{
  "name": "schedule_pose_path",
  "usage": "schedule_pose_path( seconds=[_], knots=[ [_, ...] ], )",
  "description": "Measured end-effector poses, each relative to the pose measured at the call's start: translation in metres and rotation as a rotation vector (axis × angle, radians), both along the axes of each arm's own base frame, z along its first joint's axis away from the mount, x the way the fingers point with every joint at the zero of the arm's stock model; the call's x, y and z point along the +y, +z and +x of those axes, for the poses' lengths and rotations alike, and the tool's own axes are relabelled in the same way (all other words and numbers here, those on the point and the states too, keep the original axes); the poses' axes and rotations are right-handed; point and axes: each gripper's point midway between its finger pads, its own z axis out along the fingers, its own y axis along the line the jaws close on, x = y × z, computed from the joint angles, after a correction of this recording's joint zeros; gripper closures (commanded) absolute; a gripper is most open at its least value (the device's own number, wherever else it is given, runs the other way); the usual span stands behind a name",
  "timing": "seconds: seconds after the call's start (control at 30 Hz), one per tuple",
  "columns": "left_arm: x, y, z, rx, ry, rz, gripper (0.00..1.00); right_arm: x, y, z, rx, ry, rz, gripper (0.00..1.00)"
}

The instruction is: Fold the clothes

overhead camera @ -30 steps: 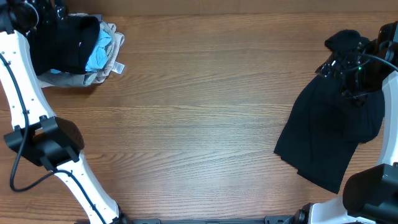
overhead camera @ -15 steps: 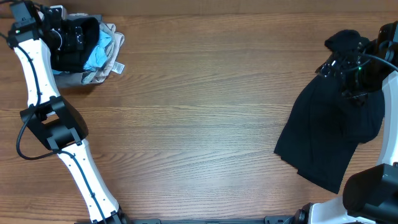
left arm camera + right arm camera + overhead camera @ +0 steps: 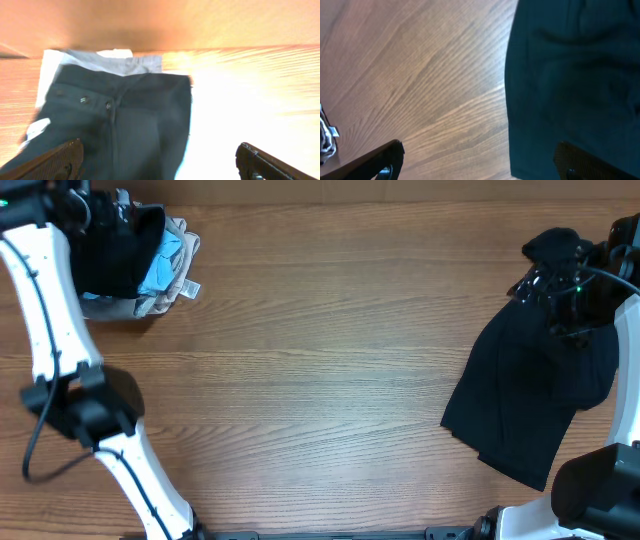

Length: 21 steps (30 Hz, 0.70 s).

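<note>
Two lots of clothes show. A spread black garment lies at the table's right side, its top bunched under my right gripper. In the right wrist view that gripper is open over the garment's left edge, one finger above bare wood and the other above the cloth, gripping nothing. A heap of clothes sits at the far left corner, a black piece on top. My left gripper hovers over it. The left wrist view shows that gripper open above a dark buttoned garment.
In the heap, light blue and grey-white pieces lie under the black one; a pale garment shows beneath the dark one. The wooden table stretches between the two lots. The arm bases stand at the front edge.
My left arm has swung about above the heap at the far left corner, its elbow shifting sideways and back. The right arm and the spread black garment have stayed put.
</note>
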Motion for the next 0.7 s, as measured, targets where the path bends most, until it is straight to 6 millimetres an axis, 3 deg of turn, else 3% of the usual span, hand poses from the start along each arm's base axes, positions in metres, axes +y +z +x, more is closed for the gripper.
schedule_pose_path(
  seconds=[0.1, 0.23, 0.4, 0.5, 0.7],
  knots=[
    [-0.015, 0.069, -0.040, -0.072, 0.013, 0.006, 0.00, -0.001, 0.004, 0.002, -0.017, 0.032, -0.018, 0.00],
    [-0.037, 0.116, -0.089, -0.096, 0.032, -0.036, 0.00, -0.003, 0.034, 0.007, -0.084, 0.070, -0.056, 0.00],
    [-0.065, 0.109, -0.129, 0.033, 0.057, -0.133, 0.00, 0.002, 0.088, -0.008, -0.184, 0.086, -0.100, 0.00],
    [-0.077, 0.096, -0.144, 0.119, 0.065, -0.171, 0.00, 0.014, 0.137, -0.044, -0.296, 0.089, -0.144, 0.00],
    [-0.076, 0.096, -0.144, 0.122, 0.069, -0.174, 0.00, 0.031, 0.166, -0.097, -0.343, 0.090, -0.159, 0.00]
  ],
)
